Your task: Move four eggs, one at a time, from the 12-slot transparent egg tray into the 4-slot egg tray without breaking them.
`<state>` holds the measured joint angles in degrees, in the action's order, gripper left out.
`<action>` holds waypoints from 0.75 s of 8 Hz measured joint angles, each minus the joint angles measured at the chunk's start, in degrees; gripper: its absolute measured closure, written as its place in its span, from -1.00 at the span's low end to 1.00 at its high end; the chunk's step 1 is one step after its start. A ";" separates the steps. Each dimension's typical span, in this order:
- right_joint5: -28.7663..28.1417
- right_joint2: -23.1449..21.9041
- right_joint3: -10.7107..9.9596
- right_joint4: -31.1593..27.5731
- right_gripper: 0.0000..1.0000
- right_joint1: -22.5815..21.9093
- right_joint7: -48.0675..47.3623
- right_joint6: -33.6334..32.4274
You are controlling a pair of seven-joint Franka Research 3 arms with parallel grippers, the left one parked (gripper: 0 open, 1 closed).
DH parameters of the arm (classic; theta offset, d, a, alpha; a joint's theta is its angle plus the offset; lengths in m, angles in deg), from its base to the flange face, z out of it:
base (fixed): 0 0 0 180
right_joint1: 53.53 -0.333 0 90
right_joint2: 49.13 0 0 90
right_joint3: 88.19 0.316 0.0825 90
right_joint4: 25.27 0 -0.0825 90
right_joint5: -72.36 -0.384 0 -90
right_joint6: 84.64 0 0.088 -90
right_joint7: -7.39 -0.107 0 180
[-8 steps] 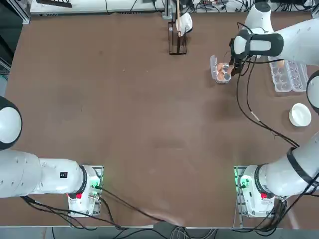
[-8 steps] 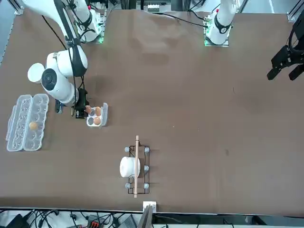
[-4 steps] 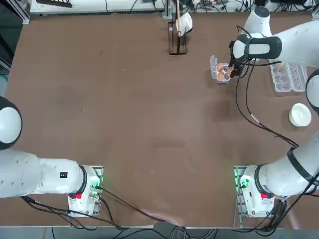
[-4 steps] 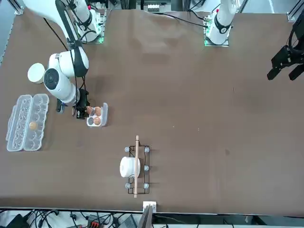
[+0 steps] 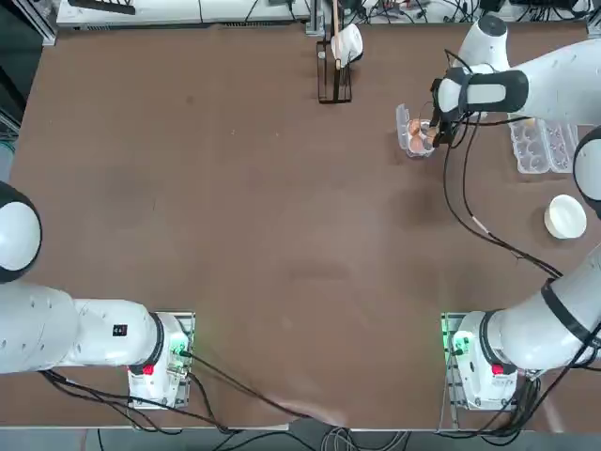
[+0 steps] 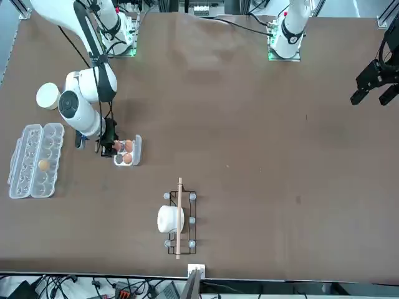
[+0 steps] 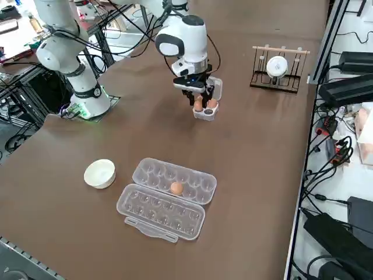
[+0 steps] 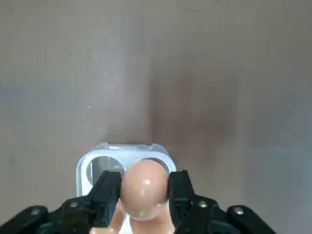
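One long clear egg carton (image 7: 167, 198) is lying open near the table's edge, well apart from the action, with a single egg (image 7: 176, 187) sitting in one of its cups. A white bowl (image 7: 99, 173) is resting just beside it, and a small wire rack (image 7: 278, 69) holding a white cup is standing farther along the brown table (image 5: 235, 207). The right arm is reaching over the small four-cup tray (image 6: 128, 152), its gripper (image 8: 144, 195) pinching an orange-brown egg (image 8: 143, 189) between two black fingers (image 8: 107, 194), directly above the tray. Two eggs (image 6: 127, 152) are sitting in the tray's cups; the held one would make three, leaving the carton's last egg to follow.

The risks from here are looking plain enough. The held egg is hanging close to its seated neighbours, so a descent slightly off the empty cup could be knocking shell against shell or catching the thin plastic rim. Letting go too high could be cracking it on landing, while pressing down too far could be crushing it or tipping the light tray. The raised lid flap (image 5: 402, 123) is standing just beside the cups, and a finger brushing it could be dragging the whole tray sideways.
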<state>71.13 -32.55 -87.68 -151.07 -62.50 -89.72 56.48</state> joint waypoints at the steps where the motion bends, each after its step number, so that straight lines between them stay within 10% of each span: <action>1: -0.09 0.16 0.00 0.00 -0.14 0.00 -0.04 0.10; 6: -1.60 0.32 0.03 0.00 -0.14 -0.38 -0.12 0.51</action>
<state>69.53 -32.23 -87.65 -151.07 -62.88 -89.83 56.99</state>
